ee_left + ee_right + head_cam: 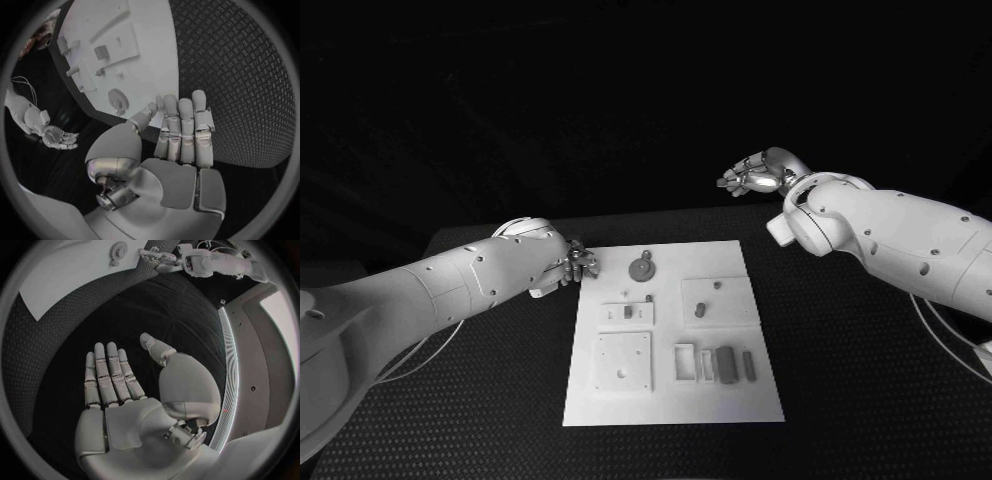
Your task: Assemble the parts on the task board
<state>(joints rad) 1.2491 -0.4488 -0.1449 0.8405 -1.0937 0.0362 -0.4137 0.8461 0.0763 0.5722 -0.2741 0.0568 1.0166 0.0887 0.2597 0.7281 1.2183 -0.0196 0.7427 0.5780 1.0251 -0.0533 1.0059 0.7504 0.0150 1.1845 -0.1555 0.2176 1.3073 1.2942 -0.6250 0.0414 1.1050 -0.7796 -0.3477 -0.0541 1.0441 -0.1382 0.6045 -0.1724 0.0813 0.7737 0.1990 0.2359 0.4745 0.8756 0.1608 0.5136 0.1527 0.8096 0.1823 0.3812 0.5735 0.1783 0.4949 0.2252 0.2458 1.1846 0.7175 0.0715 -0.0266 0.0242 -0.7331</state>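
The white task board [721,268] lies in the middle of the black table. On it are grey parts: a round disc with a tab [642,267] near the far edge, a small piece [701,310] on a raised square, and two bars [727,365] near the front. My left hand [574,265] rests at the board's far left corner, holding nothing; its fingers [184,130] are straight and its thumb stands apart, with the disc [117,100] just beyond them. My right hand [759,175] is raised past the table's far right side, its palm [125,390] flat and empty.
A white square plate [623,360] and a white frame [685,362] sit on the board's near half. Bare black matting [862,360] surrounds the board on both sides. The right wrist view shows the board [75,270] and my left hand [156,257] far off.
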